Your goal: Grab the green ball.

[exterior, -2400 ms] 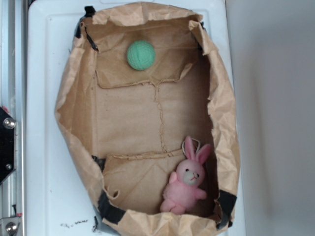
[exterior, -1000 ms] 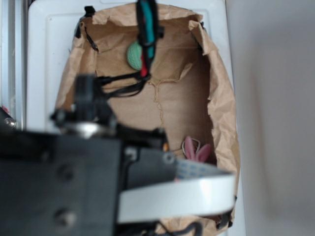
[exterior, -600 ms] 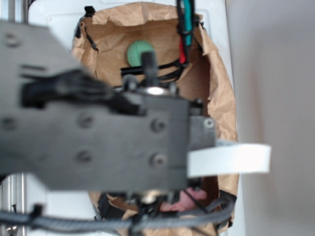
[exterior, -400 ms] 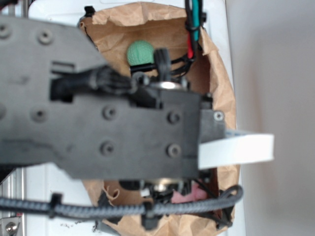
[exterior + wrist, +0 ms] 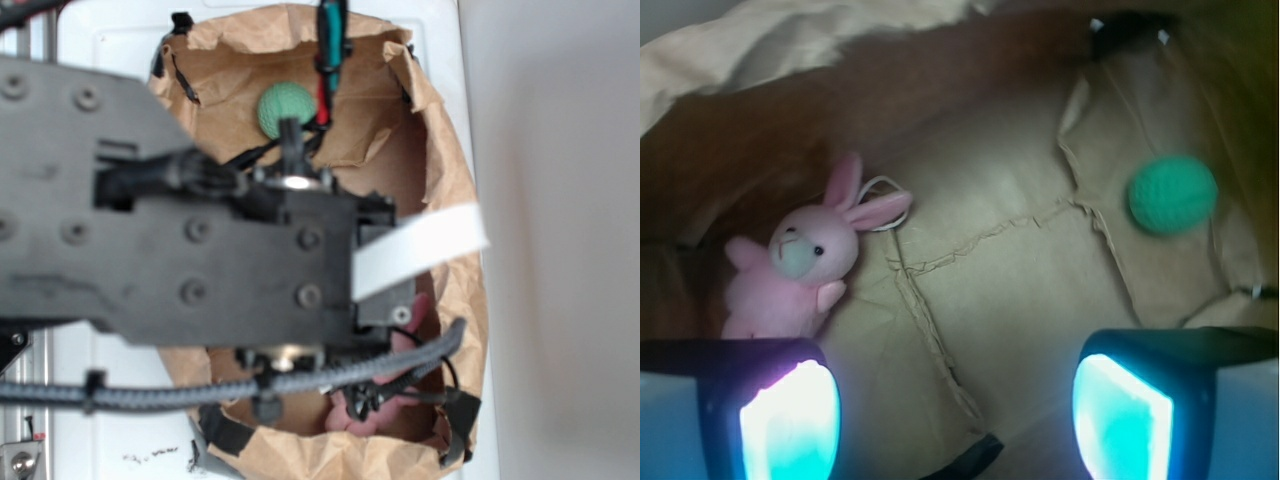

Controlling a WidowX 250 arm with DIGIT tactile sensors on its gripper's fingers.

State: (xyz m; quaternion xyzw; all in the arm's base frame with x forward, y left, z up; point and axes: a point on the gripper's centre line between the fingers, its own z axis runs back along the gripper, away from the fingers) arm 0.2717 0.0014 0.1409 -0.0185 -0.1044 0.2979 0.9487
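The green ball [image 5: 285, 108] is a small mint-green ribbed ball lying on the floor of the open brown paper bag [image 5: 455, 230], near its far end. In the wrist view the green ball [image 5: 1172, 194] sits at the upper right, well ahead of my gripper [image 5: 955, 420] and to its right. The gripper is open, its two glowing fingers [image 5: 790, 420] wide apart over bare paper with nothing between them. In the exterior view the blurred black arm [image 5: 200, 260] hides the gripper and most of the bag's middle.
A pink plush bunny [image 5: 790, 270] lies at the near right of the bag floor, just ahead of the left finger; only bits of the bunny [image 5: 415, 315] show past the arm. The bag's crumpled walls rise on all sides. The bag stands on a white surface [image 5: 90, 100].
The arm has swung in over the bag, covering its middle and the bunny, and has lately shifted a little left. The ball and the bag have not moved.
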